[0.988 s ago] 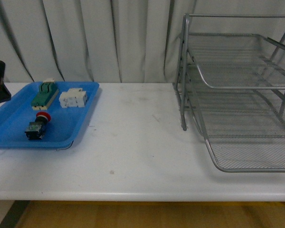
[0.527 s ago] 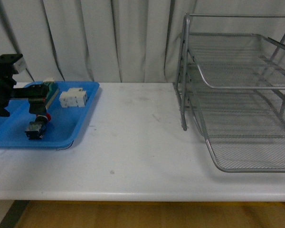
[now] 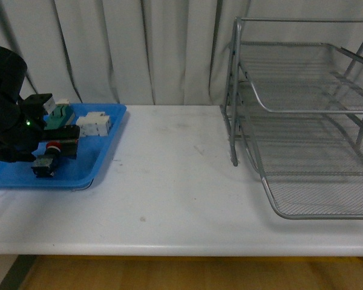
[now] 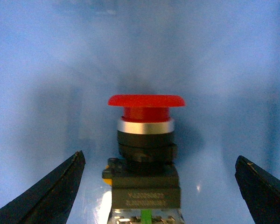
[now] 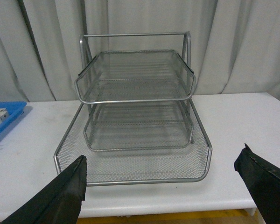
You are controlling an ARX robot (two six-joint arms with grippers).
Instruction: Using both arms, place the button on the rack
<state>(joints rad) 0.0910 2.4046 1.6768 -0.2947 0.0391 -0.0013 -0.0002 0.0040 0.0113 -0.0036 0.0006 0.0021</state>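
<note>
The button (image 3: 47,162), with a red mushroom cap and a black body, lies on its side in the blue tray (image 3: 103,158) at the left. My left gripper (image 3: 63,148) is open and low over the tray, its fingers on either side of the button's cap end. In the left wrist view the button (image 4: 146,154) lies between the open fingers, touching neither; the left gripper (image 4: 158,157) is wide open. The silver wire-mesh rack (image 3: 235,90) stands at the right, its two tiers empty. My right gripper (image 5: 163,154) is open and empty, facing the rack (image 5: 135,100) from the front.
A green-topped block (image 3: 59,115) and a white block (image 3: 94,125) lie at the back of the blue tray, close to my left arm. The white table (image 3: 169,181) stretches between tray and rack. Grey curtains hang behind. The tray's corner (image 5: 7,122) shows in the right wrist view.
My left arm has come in from the left over the blue tray and brought its open fingers down around the button. The button, rack and blocks have not moved.
</note>
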